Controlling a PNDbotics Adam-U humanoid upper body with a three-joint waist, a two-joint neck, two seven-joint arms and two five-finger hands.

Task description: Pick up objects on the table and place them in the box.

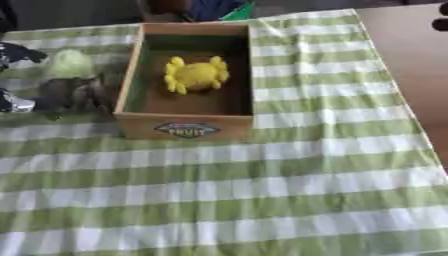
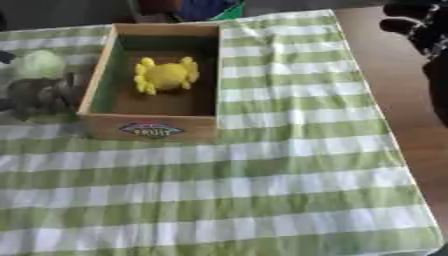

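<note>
The box (image 1: 187,82) sits at 11 o'clock on the checked surface (image 1: 289,190), a yellow toy (image 1: 196,75) inside. A pale green object (image 2: 39,64) lies beside its left wall. The left hand (image 1: 13,55) shows at the left edge near 10 o'clock and the right hand (image 2: 420,25) at 2 o'clock; whether their fingers are apart or together I cannot tell.

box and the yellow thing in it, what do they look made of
The box looks like unfinished light wood: tan, flat boards, matte, with a printed label on the front. The yellow thing seems matte rubber or soft plastic, a rounded body with stubby nubs; the material is uncertain.
</note>
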